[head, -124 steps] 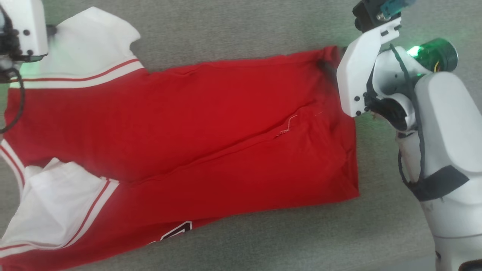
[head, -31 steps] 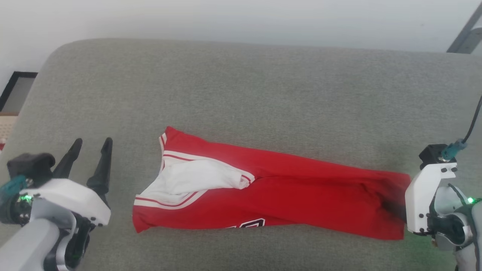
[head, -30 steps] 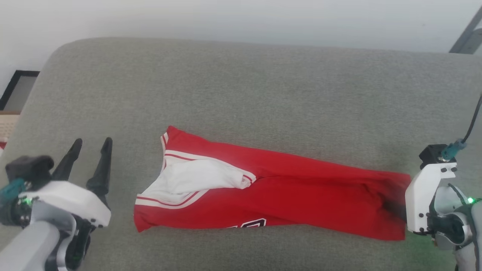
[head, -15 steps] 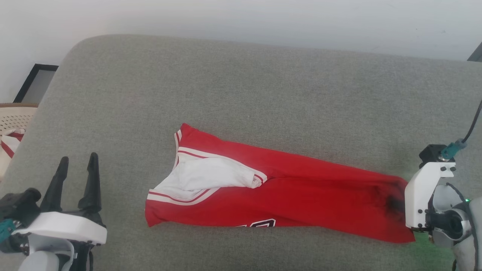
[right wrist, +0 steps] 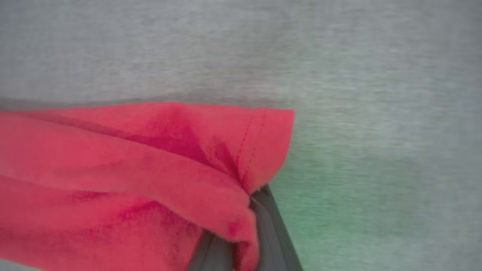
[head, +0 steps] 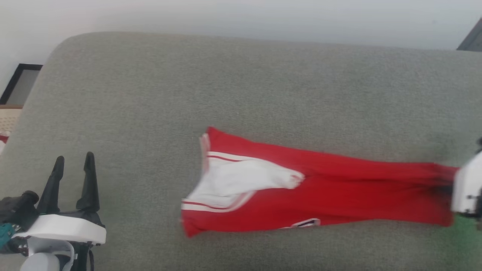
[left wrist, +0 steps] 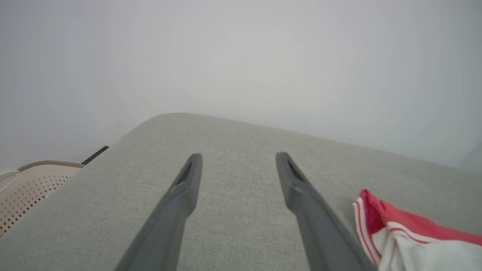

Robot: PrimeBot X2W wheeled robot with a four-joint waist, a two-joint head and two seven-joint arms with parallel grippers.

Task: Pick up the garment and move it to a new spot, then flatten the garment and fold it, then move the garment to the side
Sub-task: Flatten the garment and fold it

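The garment [head: 339, 192], red with a white panel and striped trim, lies folded into a long band across the grey cushion [head: 241, 82]. My right gripper [head: 450, 186] is at its right end, fingers buried in the cloth. In the right wrist view the right gripper [right wrist: 246, 205] is shut on the garment [right wrist: 131, 169], pinching the bunched red hem just above the cushion. My left gripper [head: 74, 158] hovers open at the lower left, well clear of the trim end. In the left wrist view the left gripper [left wrist: 237, 158] holds nothing, and the garment [left wrist: 414, 241] lies to its right.
A beige perforated basket [left wrist: 30, 188] stands off the cushion's left edge, with a black-framed panel [head: 19, 82] behind it. A pale wall [head: 241, 15] runs along the cushion's far edge. Bare grey cushion stretches behind and left of the shirt.
My right gripper has shut on the hem and pulled the garment to the right across the cushion. The left gripper has risen higher above the cushion and opened.
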